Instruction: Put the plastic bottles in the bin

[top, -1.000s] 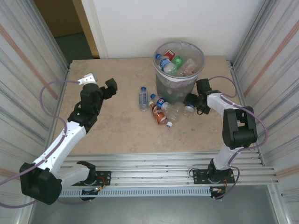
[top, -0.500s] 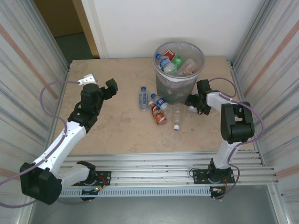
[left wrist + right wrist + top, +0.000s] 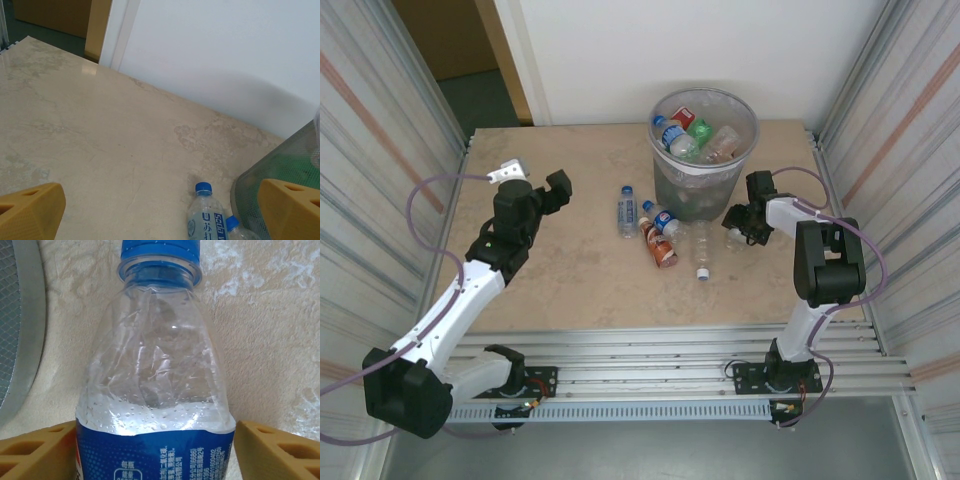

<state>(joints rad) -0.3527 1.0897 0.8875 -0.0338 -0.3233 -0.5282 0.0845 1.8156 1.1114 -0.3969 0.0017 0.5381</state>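
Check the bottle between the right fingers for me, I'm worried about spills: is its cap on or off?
On. The right wrist view shows a blue cap sitting on the neck of the bottle.

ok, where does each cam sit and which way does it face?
Top external: high over the near edge of the table, looking down on the bin, left gripper and right gripper.
Left wrist: well above the table, facing the far wall and bin; its fingers wide apart at the bottom corners.
Right wrist: close above the blue-label bottle, fingers against both sides.
Shared: the bin shows in all three.
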